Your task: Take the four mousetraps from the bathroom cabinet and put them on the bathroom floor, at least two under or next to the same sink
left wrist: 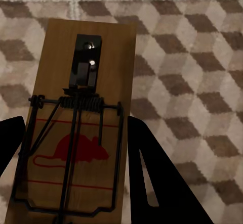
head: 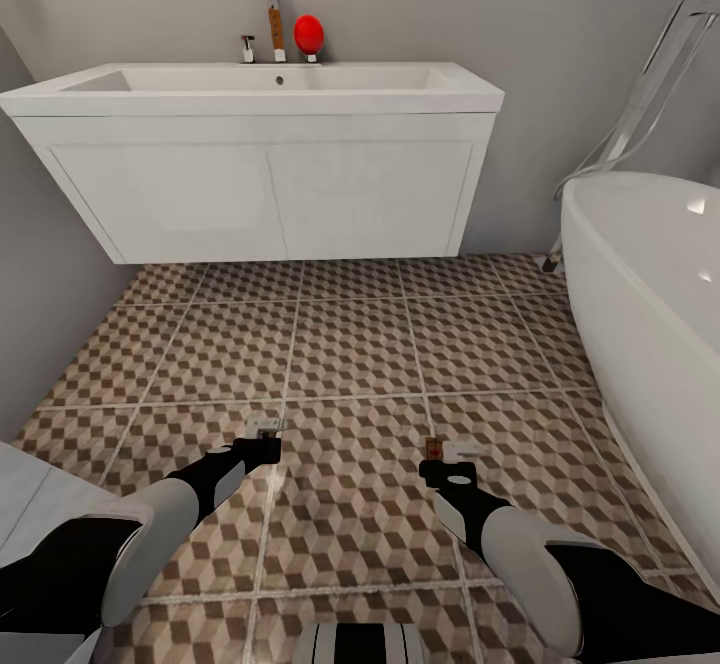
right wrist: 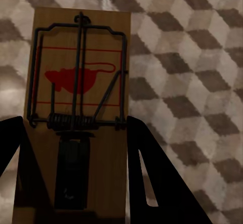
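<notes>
Nearest the head camera: both black-and-white arms reach forward and down over the patterned bathroom floor [head: 350,344] of brown, beige and white cube-print tiles.

Left pincer [head: 262,441]: closed on a small flat brown wooden mousetrap [left wrist: 83,107] with dark wire spring and red mouse print. The wrist view shows the board clamped between the two black fingers [left wrist: 152,178], held over tile, not set down as far as I can judge.

Right pincer [head: 450,464]: likewise closed on a second wooden mousetrap of the same kind [right wrist: 81,97], board between the black fingers [right wrist: 152,178], tile beneath it. In the head view it's just a small brown patch at the fingertips.

Ahead: long white rectangular sink [head: 255,89] on a white vanity with chrome tap, well apart from both pincers. White oval bathtub [head: 650,284] on the right.

Progress, my read: two traps fetched and carried in, neither released. No traps visible lying on the floor. Left to do: move closer to the vanity, drop these two beside or under it, then presumably fetch the other two.
</notes>
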### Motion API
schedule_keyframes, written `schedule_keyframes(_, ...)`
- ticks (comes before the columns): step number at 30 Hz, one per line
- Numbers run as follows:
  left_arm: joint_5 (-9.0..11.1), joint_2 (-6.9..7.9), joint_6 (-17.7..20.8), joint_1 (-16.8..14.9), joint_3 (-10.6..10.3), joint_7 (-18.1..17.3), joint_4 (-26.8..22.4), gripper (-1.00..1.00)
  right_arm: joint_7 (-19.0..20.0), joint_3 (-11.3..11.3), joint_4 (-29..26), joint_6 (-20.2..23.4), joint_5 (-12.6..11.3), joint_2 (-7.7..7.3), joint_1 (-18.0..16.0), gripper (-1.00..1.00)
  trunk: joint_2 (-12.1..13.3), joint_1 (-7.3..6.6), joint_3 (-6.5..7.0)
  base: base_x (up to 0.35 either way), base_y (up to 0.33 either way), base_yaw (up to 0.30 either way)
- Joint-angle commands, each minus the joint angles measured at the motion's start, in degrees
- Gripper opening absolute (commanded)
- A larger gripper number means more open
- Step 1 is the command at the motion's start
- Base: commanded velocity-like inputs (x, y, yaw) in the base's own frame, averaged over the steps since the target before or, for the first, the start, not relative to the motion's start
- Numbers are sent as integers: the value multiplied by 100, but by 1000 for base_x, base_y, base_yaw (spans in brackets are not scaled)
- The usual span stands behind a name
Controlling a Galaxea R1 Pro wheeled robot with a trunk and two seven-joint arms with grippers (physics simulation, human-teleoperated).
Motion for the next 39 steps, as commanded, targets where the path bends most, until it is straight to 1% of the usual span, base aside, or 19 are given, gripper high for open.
schedule_keyframes(1,33,-3,-5,-2,-42,-15,1,-100,-31,-53,7,-17,44,1,-3,-100,-1,-1,-4,0,0,0)
schedule_keyframes(4,33,0,-4,-2,-42,-13,1,-100,-40,-52,7,-23,44,3,-3,-100,-1,-1,-4,0,0,0)
schedule_keyframes(6,33,-16,-1,-2,-42,-11,1,-100,-203,3,-30,-84,89,17,-3,-100,-1,-1,-4,0,0,0)
schedule_keyframes(7,33,-17,3,-2,-42,-10,1,-100,-505,40,-154,-42,135,33,-3,-100,-1,-1,-4,0,0,0)
schedule_keyframes(8,33,-17,5,-2,-42,-10,1,-100,-552,47,-165,-27,149,34,-3,-100,-1,-1,-4,0,0,0)
schedule_keyframes(9,33,-18,11,-2,-40,1,1,-100,-581,46,-176,44,214,35,-3,-100,-1,-1,-4,0,0,0)
schedule_keyframes(11,33,-18,14,-2,-40,41,1,-100,-588,43,-181,202,318,36,-3,-100,-1,-1,-4,0,0,0)
schedule_keyframes(14,27,-22,16,-2,-37,198,1,-100,-586,27,-185,481,488,36,-3,-100,-1,-1,-4,0,0,0)
schedule_keyframes(17,30,-43,25,-2,-34,352,1,-100,-585,36,-186,557,544,42,-3,-100,-1,-1,-4,67,0,0)
schedule_keyframes(22,50,-65,32,-2,-30,409,0,-100,-531,46,-186,540,566,41,-3,-100,-1,-1,-4,250,0,0)
schedule_keyframes(28,53,-69,27,-2,-26,415,-5,-100,-290,48,-186,475,570,24,-3,-100,-1,-1,-4,310,0,0)
schedule_keyframes(39,66,-62,43,-2,-21,421,-7,-100,-251,49,-186,354,577,28,-3,-100,-1,-1,-4,244,0,0)
